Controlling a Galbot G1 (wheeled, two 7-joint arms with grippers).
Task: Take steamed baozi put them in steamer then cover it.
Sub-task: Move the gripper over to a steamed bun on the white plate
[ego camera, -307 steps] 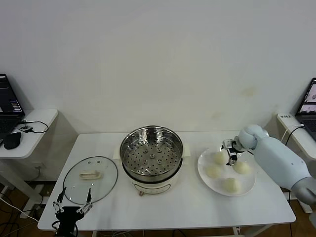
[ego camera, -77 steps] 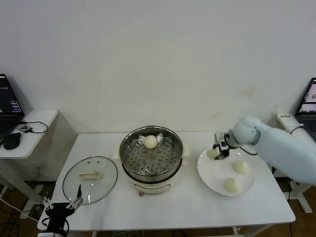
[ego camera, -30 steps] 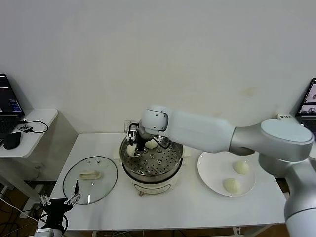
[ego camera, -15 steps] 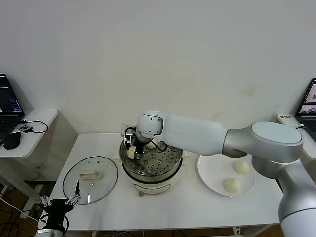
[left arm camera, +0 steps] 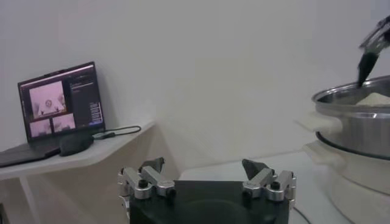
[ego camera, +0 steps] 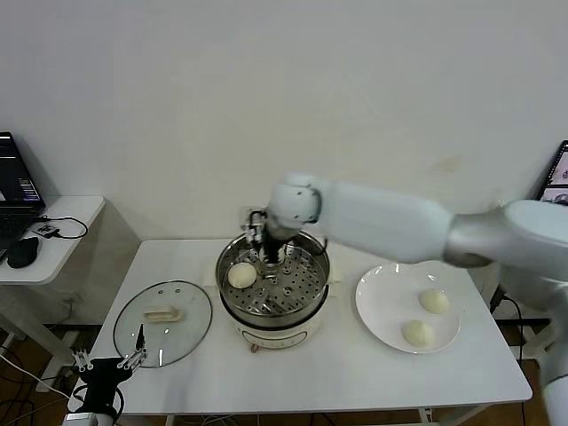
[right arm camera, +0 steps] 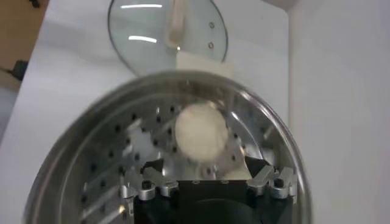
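The steamer (ego camera: 311,306) stands mid-table, shiny steel on a cream base. One baozi (ego camera: 241,275) lies on the left side of its perforated tray. My right gripper (ego camera: 267,255) hangs open just above the tray's back, apart from that bun. In the right wrist view the same baozi (right arm camera: 201,139) lies just beyond the open right gripper (right arm camera: 203,164). Two more baozi (ego camera: 433,301) (ego camera: 415,333) rest on the white plate (ego camera: 382,297). The glass cover (ego camera: 182,333) lies flat left of the steamer. My left gripper (ego camera: 108,358) waits open near the table's front left corner.
A side table (ego camera: 62,213) with a laptop (ego camera: 16,182) and a mouse stands at the far left. Another laptop (ego camera: 557,177) shows at the far right. The left wrist view shows the steamer (left arm camera: 359,122) off to one side, beyond my left gripper (left arm camera: 204,165).
My right gripper opened and let go of the baozi on the left of the tray, then rose and shifted toward the back. The left arm stayed put.
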